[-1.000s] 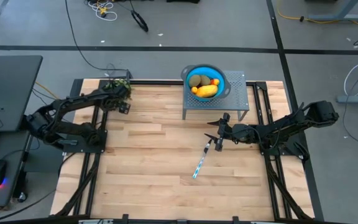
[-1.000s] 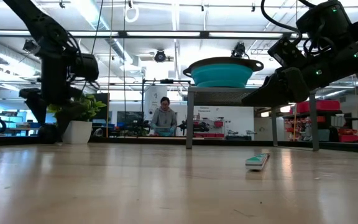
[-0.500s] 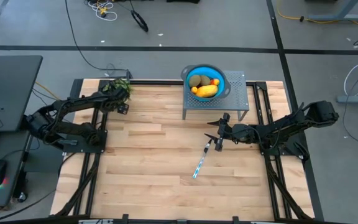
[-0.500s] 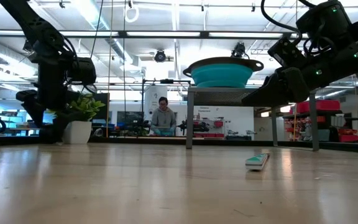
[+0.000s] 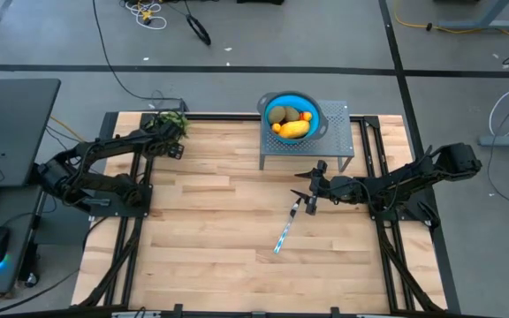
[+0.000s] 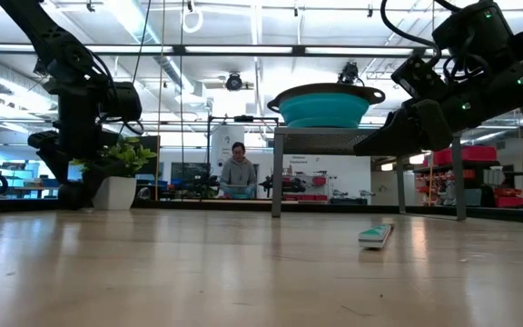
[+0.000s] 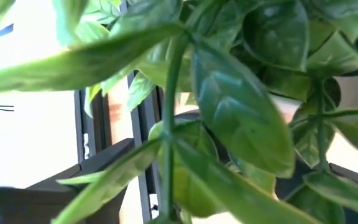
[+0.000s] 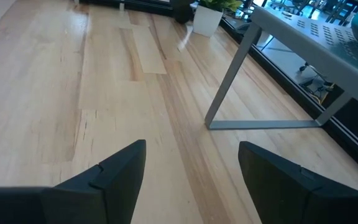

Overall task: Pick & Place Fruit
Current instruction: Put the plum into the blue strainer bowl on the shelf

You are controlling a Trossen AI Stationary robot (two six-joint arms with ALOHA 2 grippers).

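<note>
The fruit lies in a blue bowl: a yellow-orange oblong, two olive-brown ovals and a small orange-red bit. The bowl rests on a grey perforated stand at the table's far side; in the low view only the bowl's wall shows. My right gripper is open and empty, above the table in front of the stand; its wrist view shows bare wood between the fingers. My left gripper is at the far left corner, up against the green plant, whose leaves fill its wrist view.
A slim silver-blue utensil lies on the wood just on the near side of my right gripper; it also shows in the low view. The stand's legs reach the table. A person stands far behind the table.
My left gripper has shifted slightly toward the table's left edge beside the plant. My right gripper, the utensil and the bowl of fruit have kept still.
</note>
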